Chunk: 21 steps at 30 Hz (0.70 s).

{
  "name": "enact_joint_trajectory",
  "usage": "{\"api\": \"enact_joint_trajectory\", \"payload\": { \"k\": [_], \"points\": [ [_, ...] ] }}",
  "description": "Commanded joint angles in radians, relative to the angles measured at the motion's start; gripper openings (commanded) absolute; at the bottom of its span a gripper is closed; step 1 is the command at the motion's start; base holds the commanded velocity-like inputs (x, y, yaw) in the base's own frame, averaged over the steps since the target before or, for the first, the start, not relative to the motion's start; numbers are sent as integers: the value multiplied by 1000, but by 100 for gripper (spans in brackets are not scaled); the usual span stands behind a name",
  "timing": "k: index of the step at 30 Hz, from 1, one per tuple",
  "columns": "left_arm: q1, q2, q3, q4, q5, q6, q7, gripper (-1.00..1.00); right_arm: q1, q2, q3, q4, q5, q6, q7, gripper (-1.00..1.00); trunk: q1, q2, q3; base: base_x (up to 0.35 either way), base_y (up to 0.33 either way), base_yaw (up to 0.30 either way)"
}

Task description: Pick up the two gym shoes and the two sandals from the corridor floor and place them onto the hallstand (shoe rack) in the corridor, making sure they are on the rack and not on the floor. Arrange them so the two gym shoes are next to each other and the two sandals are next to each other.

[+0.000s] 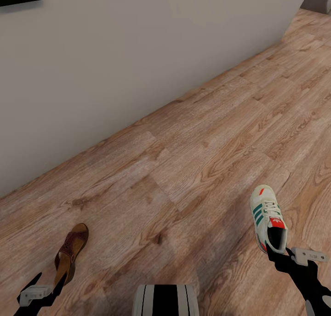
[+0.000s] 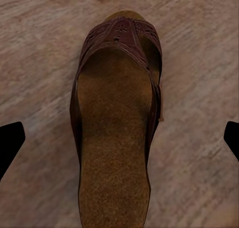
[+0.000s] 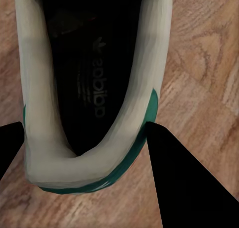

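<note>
Maroon-brown leather is showing at my far left, where one sandal (image 1: 70, 253) is lying on the wood-plank corridor floor (image 1: 193, 169), toe pointing away from me toward the pale wall (image 1: 138, 54). My left gripper (image 1: 46, 286) is hanging just behind its heel, with one finger close beside the heel edge. Through my left wrist camera I am looking down at that sandal (image 2: 117, 123), its cork-coloured footbed and patterned strap plain to see, while my two black fingertips (image 2: 10, 143) are standing wide apart at either edge, clear of the sandal, so this gripper is spread and holding nothing.

Between my arms, at the lower edge of the head view, my own black-and-white trunk (image 1: 165, 300) is peeking in.

Further right, one gym shoe (image 1: 268, 218) is sitting on the planks, cream-white with green stripes and a red-orange tongue label, toe away from me. My right gripper (image 1: 289, 258) is reaching at its heel. In my right wrist camera the heel collar of the shoe (image 3: 89, 88) is lying between my fingers (image 3: 179, 178), one dark finger right against the green-trimmed heel; whether the fingers are actually pinching it, I cannot tell.
</note>
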Motion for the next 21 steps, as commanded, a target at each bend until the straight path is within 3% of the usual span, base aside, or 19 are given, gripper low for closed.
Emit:
{"api": "enact_joint_trajectory", "payload": {
  "k": [1, 21],
  "points": [
    [-3, 0, 0, -1, -3, 0, 0, 100, 0, 0, 0, 0, -2, 0, -1, -100, 0, 0, 0, 0, 0, 0],
    [-24, 0, 0, -3, -20, 4, 0, 100, 0, 0, 0, 0, -2, 0, -1, -100, 0, 0, 0, 0, 0, 0]
  ]
}}
